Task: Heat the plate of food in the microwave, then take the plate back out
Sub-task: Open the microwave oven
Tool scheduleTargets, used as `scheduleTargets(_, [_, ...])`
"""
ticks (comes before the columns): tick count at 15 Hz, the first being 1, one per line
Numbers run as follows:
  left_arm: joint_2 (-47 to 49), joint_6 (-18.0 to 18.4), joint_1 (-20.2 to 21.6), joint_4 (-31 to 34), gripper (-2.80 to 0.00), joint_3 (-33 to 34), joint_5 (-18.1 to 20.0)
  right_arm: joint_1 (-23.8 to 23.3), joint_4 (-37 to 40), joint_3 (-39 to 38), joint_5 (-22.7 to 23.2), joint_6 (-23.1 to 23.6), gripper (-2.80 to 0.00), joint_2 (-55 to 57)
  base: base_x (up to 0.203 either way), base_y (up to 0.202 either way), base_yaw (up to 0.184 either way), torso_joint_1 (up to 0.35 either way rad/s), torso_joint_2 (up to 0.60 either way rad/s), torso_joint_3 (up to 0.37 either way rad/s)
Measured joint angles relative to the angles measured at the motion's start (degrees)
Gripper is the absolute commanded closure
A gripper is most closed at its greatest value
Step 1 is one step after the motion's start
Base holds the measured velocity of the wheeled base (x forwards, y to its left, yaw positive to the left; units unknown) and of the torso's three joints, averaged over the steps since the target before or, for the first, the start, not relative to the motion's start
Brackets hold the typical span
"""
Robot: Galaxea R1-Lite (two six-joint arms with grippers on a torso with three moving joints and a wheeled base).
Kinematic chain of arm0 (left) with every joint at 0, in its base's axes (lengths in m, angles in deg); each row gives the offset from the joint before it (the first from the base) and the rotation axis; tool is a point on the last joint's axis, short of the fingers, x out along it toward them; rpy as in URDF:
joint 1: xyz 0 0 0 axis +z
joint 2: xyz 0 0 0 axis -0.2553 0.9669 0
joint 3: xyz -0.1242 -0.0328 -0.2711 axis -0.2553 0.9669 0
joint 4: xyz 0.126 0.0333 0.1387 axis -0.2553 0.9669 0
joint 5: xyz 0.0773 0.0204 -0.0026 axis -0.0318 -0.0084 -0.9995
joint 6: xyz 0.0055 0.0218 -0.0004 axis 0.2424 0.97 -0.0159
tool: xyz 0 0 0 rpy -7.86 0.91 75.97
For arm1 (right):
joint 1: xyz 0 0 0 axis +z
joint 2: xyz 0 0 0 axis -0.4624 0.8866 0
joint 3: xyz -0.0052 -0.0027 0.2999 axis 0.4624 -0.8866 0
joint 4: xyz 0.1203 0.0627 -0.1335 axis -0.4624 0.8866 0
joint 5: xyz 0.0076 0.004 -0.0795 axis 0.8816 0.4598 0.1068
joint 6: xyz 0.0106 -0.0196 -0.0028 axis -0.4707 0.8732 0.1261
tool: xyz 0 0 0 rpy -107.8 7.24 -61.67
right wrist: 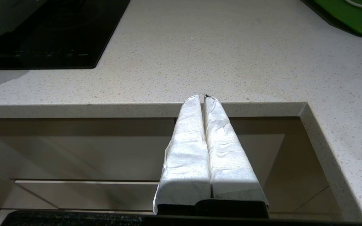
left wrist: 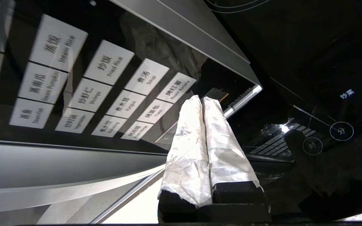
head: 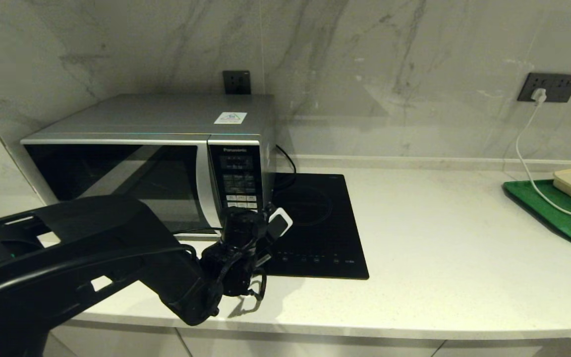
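Open table lies between the induction hob and the green tray. The microwave, door shut, blocks the left rear; the left tool stands at its button panel; a white cable crosses the tray.

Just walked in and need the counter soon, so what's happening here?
The left gripper, shut, is up at the lower end of the button panel of the microwave, whose door is closed. No plate of food is in view. The right gripper, shut, is parked before the counter edge.
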Motion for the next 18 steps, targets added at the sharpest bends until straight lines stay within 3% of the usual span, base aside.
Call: scheduleTargets(18, [2.90, -0.09, 0.56, -2.40, 0.00, 0.14, 0.79, 0.00, 0.00, 0.00, -0.01, -0.01, 0.00, 0.00, 0.000, 0.000, 0.000, 0.000, 0.00, 0.000])
